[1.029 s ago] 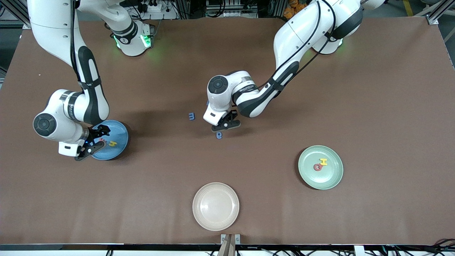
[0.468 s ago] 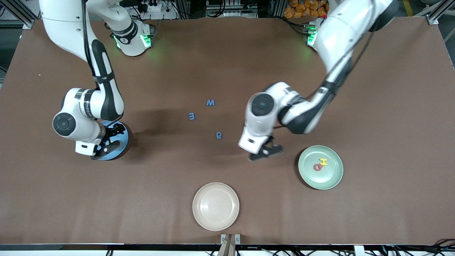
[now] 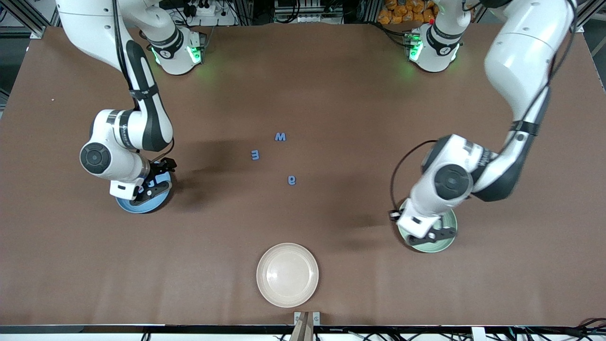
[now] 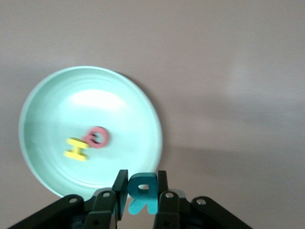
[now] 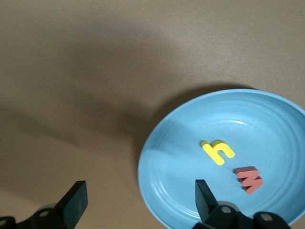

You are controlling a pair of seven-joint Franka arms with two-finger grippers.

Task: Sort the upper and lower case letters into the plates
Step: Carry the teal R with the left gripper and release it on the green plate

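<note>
With the left end effector (image 4: 141, 198) pinching the teal R (image 4: 142, 192) over the green plate (image 3: 445, 242), it should drop low before letting go, while the right end effector (image 5: 138, 200) moves off open over the blue plate's edge.

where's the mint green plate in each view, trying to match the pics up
front view: the mint green plate lies toward the left arm's end of the table, mostly hidden under the left gripper.
left wrist view: it lies on the left, holding a yellow H and a red letter, with the left gripper shut on a teal R over its rim.
right wrist view: not in it; only the sky blue plate shows.
shared landmark: the left gripper over the plate.
</note>
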